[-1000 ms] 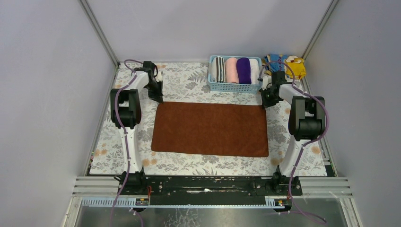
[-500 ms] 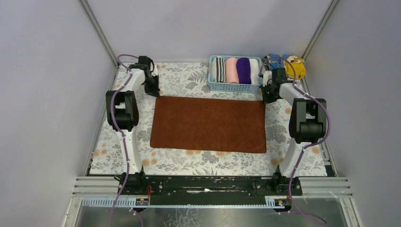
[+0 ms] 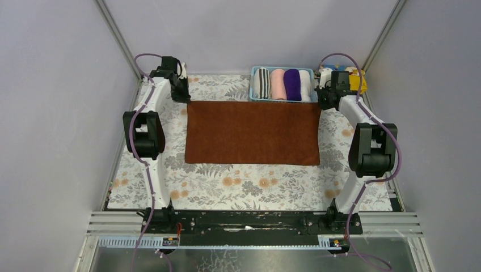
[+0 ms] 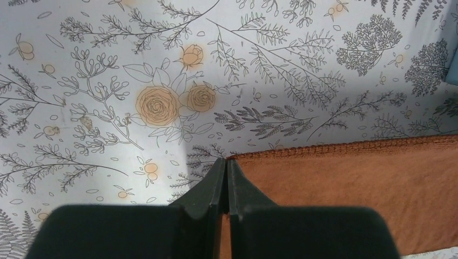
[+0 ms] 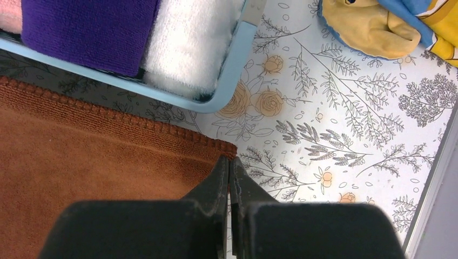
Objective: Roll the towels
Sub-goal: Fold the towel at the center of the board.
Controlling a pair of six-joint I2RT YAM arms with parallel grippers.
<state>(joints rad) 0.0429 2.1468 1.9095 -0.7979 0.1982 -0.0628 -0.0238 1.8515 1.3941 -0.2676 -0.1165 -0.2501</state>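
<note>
The rust-brown towel (image 3: 252, 133) lies flat and spread out on the floral table cover. My left gripper (image 3: 185, 100) is shut on its far left corner; in the left wrist view the closed gripper (image 4: 227, 162) pinches the towel's corner (image 4: 351, 172). My right gripper (image 3: 323, 103) is shut on the far right corner, and the right wrist view shows that gripper (image 5: 229, 161) at the towel's hemmed edge (image 5: 81, 145). The purple towel (image 3: 292, 84) sits rolled in the blue basket (image 3: 251, 90) and also shows in the right wrist view (image 5: 86, 27).
The basket's rim (image 5: 232, 65) touches or nearly touches the towel's far edge; it also holds striped, pink and white rolls. A yellow-and-blue cloth (image 3: 358, 79) lies at the far right corner (image 5: 372, 24). Frame walls stand close on both sides.
Both grippers have moved away from the arm bases toward the back wall, dragging the rust-brown towel by its far corners until its far edge reaches the basket.
</note>
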